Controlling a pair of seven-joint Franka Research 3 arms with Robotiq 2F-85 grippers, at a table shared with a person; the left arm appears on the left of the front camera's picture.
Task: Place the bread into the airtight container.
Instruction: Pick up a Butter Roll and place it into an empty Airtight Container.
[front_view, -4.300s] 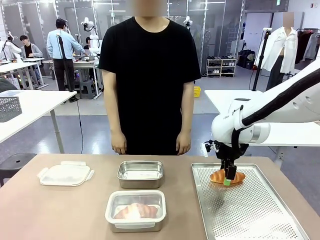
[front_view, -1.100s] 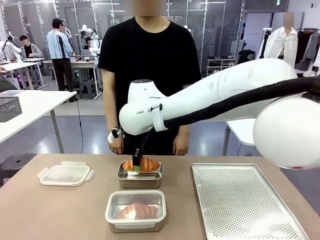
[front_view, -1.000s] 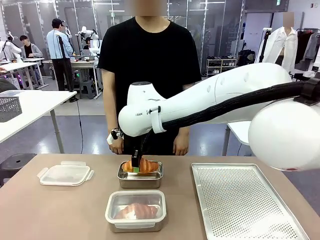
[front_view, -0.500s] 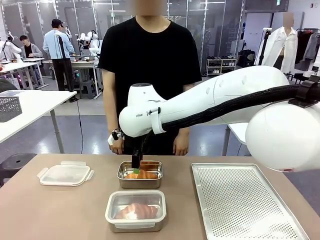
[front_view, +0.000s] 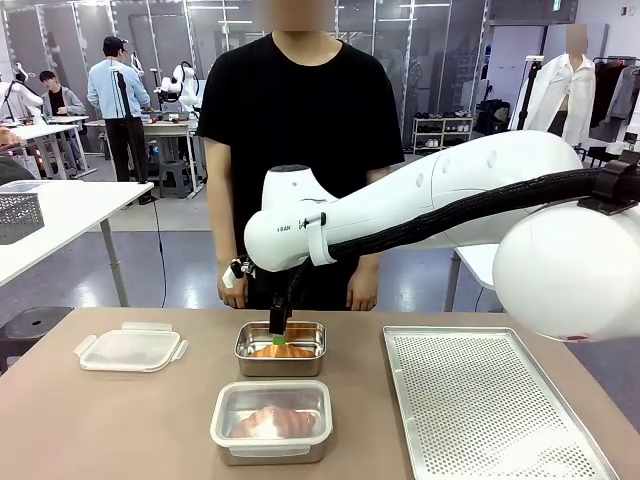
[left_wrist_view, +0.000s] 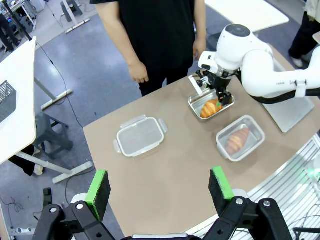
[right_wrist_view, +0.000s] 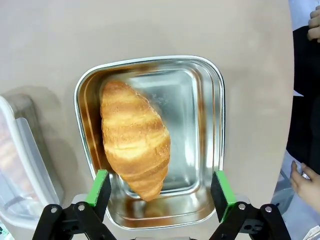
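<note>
Right gripper (right_wrist_view: 160, 200) has let go: jaws open above the tin (right_wrist_view: 212, 100), empty. Croissant (right_wrist_view: 135, 145), gripped above the tin a second ago, now lies inside, against one wall. Placement looks done; lid (front_view: 130, 349) is still off, on the desk. Left gripper (left_wrist_view: 159, 192) open, idle.

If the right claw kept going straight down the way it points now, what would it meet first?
Probably the golden croissant lying in the open steel container right below the open right claw; how far above it the claw sits is unclear.
</note>
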